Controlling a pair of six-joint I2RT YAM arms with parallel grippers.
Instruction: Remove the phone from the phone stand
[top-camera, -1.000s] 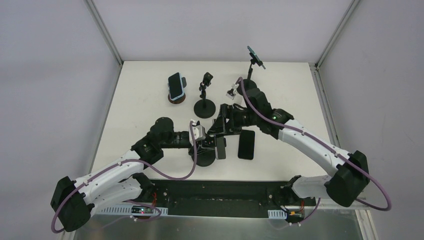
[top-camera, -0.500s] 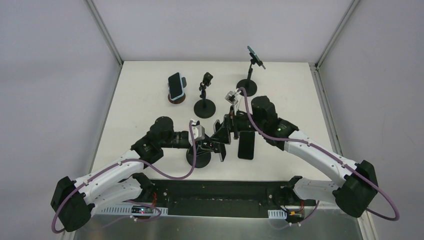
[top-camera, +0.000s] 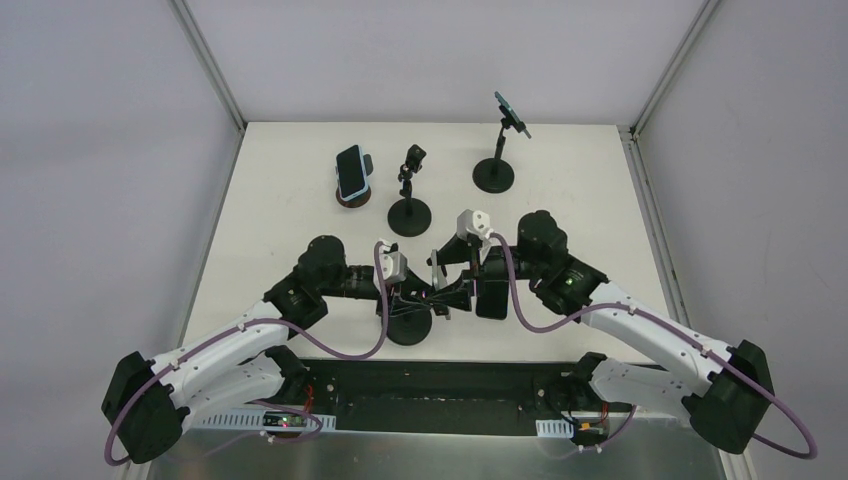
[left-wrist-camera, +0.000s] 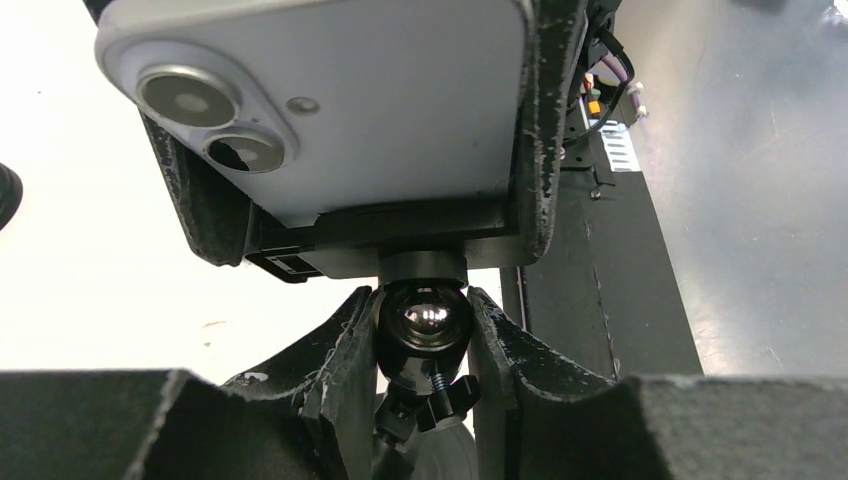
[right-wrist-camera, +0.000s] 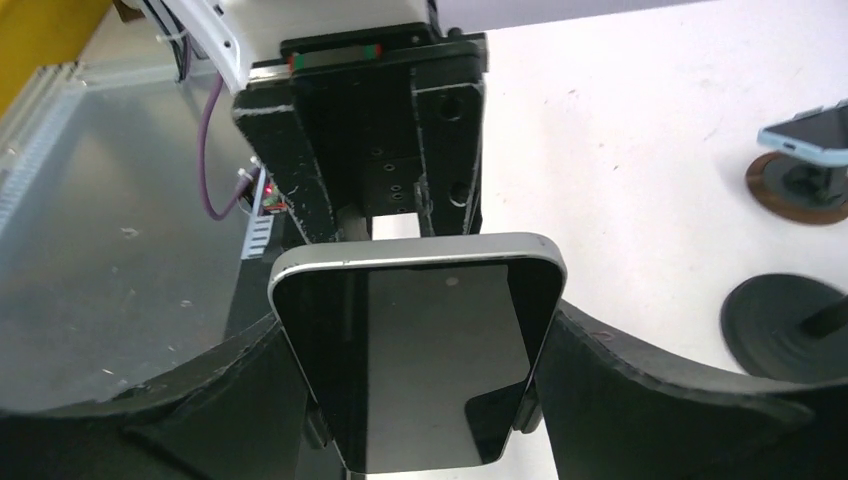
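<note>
The right gripper (right-wrist-camera: 420, 335) has both fingers (right-wrist-camera: 640, 392) pressed against the long edges of the phone (right-wrist-camera: 415, 370). It appears closed on the phone across its short width. The dark screen faces the right wrist camera, and the phone's long axis stands upright, across the way that wrist points.

The left gripper (left-wrist-camera: 423, 300) is pinched narrowly on the ball joint (left-wrist-camera: 425, 320) of the phone stand (top-camera: 410, 328). That is directly under the cradle (left-wrist-camera: 400, 235), whose side arms hold the phone from behind by the same long edges.

So the phone sits between the two tools, raised over the near middle of the table (top-camera: 280, 230). The right arm is on its screen side and the left arm braces the stand below.

I judge that freeing the phone means drawing it along its long axis, or off the cradle's face, while the left arm holds firm.

A second ago the right arm reached in from farther back, with its fingers already around the phone. It has since swung nearer and kept hold of the phone. The left gripper has kept its hold on the stand throughout.
</note>
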